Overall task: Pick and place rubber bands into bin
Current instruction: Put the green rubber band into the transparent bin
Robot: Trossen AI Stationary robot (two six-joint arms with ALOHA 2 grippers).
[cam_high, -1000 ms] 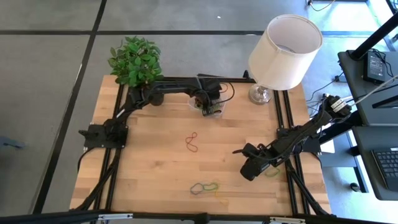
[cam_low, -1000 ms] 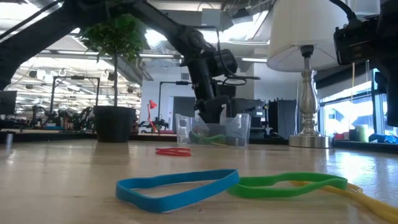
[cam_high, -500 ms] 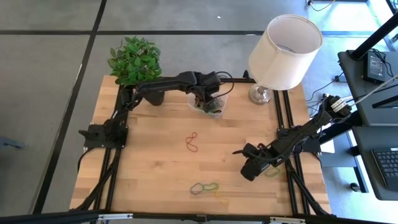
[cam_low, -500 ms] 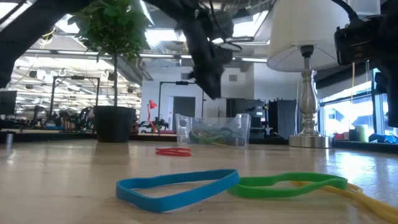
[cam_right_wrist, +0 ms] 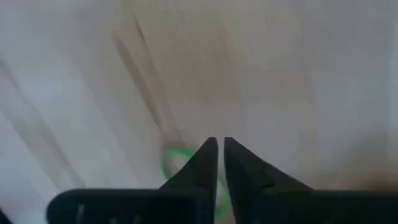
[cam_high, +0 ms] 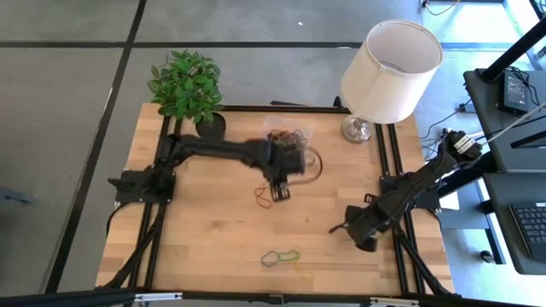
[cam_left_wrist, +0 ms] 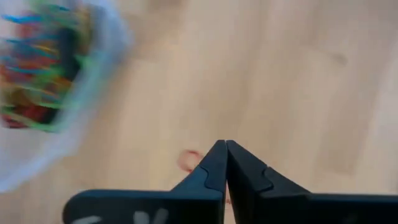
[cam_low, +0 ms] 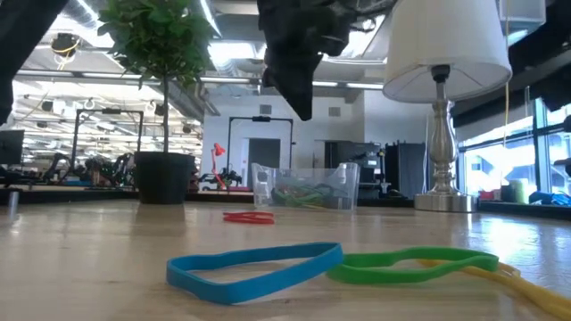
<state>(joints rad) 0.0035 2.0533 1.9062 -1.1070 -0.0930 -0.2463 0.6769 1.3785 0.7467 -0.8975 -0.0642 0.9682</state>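
- Rubber bands [cam_low: 302,194] already sorted lie as a many-coloured heap inside the bin [cam_high: 290,139], a clear tray at the far middle of the tabletop [cam_high: 213,230], between the potted plant [cam_high: 187,83] and the lamp [cam_high: 388,68].
- Left end effector [cam_high: 279,189]: a second ago it was down in the bin; it has now swung out toward the tabletop's centre and hangs above the red rubber band [cam_high: 264,195]. Its wrist view shows the fingers [cam_left_wrist: 214,165] pressed together with nothing between them, so the last load has evidently been dropped and the trip back for another has begun.
- Red rubber band: lies loose in the middle of the tabletop, just under the left fingertips in the wrist view [cam_left_wrist: 188,159]; it is the likely next pick, and the closed fingers must part before they can take it.
- Right end effector [cam_high: 341,229]: it has shifted slightly nearer the front right corner since a second ago. Its fingers [cam_right_wrist: 205,158] stand a hair apart, gripping nothing, with a green rubber band [cam_right_wrist: 171,158] on the wood just beside the tips.
- Blue and green rubber bands [cam_high: 281,257]: a linked cluster near the front edge, untouched and unchanged.
- Judgement: most bands are binned; three groups remain on the tabletop.
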